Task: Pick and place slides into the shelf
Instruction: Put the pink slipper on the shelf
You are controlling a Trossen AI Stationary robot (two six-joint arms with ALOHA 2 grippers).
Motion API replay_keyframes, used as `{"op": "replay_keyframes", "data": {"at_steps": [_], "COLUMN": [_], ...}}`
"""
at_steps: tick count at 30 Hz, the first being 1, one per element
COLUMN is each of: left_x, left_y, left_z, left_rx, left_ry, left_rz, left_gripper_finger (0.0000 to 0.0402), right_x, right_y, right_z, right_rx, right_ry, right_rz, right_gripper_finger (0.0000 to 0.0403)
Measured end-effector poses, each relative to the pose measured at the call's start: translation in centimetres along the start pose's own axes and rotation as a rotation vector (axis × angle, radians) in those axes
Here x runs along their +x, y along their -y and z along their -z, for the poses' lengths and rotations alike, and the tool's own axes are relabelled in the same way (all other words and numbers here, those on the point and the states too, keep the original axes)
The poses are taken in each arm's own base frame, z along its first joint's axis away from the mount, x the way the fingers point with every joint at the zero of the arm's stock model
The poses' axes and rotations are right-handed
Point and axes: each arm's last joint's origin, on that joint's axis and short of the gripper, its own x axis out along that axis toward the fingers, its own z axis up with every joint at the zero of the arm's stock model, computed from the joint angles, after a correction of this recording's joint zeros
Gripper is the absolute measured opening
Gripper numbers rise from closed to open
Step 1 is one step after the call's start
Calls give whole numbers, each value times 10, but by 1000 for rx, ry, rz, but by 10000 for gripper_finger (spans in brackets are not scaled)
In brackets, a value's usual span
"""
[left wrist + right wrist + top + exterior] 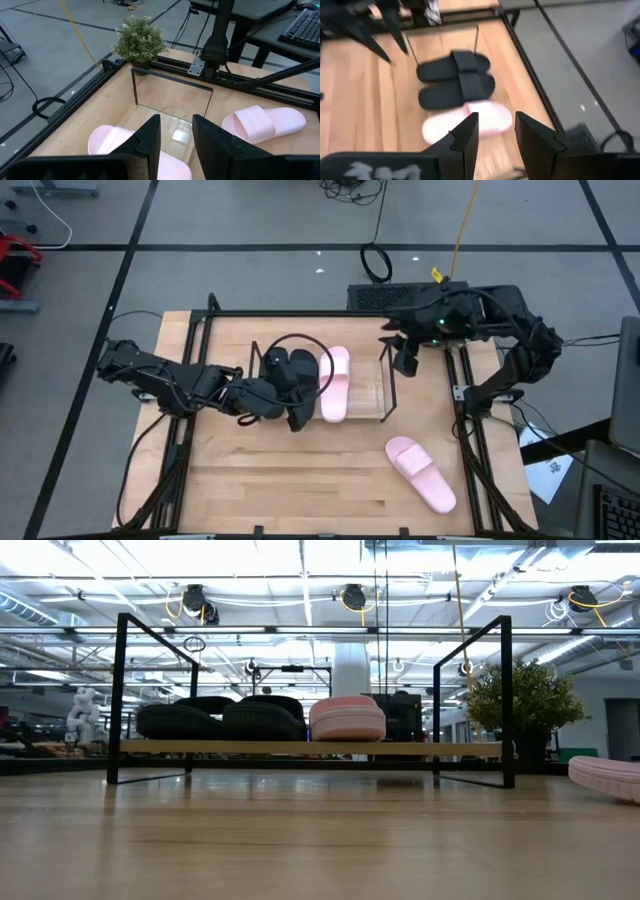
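The shelf [390, 395] is a black wire rack with a clear base and stands mid-table. Inside it two black slides [290, 370] lie side by side on their soles, with one pink slide [335, 385] next to them. In the low view the three show on the shelf base [300, 748] as black slides [220, 720] and pink slide [347, 719]. The second pink slide [420, 472] lies sole-down on the bare table toward the near right. My left gripper [298, 418] is open by the near ends of the black slides, just left of the pink slide [107, 140]. My right gripper [403, 363] is open above the shelf's right end.
A small potted plant [139, 37] stands at the table's right rail. The black table frame [465, 440] runs along the left, right and far edges. Bare wood [300, 480] lies between the shelf and the near edge. The shelf's right part [180, 132] holds no slide.
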Motion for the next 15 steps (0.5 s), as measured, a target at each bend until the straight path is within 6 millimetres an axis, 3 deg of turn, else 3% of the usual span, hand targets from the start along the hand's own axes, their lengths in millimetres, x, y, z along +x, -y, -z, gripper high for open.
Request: {"op": "replay_keyframes", "data": {"at_steps": [5,15], "left_x": [0,-1], "left_y": [0,1], "left_z": [0,0], "left_rx": [-1,-7], "left_ry": [0,-1], "left_rz": [1,5], "left_gripper_finger": [113,113], "right_x": [0,12], "right_y": [4,0], "right_z": [11,16], "right_rx": [2,-35], "right_ry": [-110,-159], "right_rz": [22,24], "right_gripper_finger": [116,116]}}
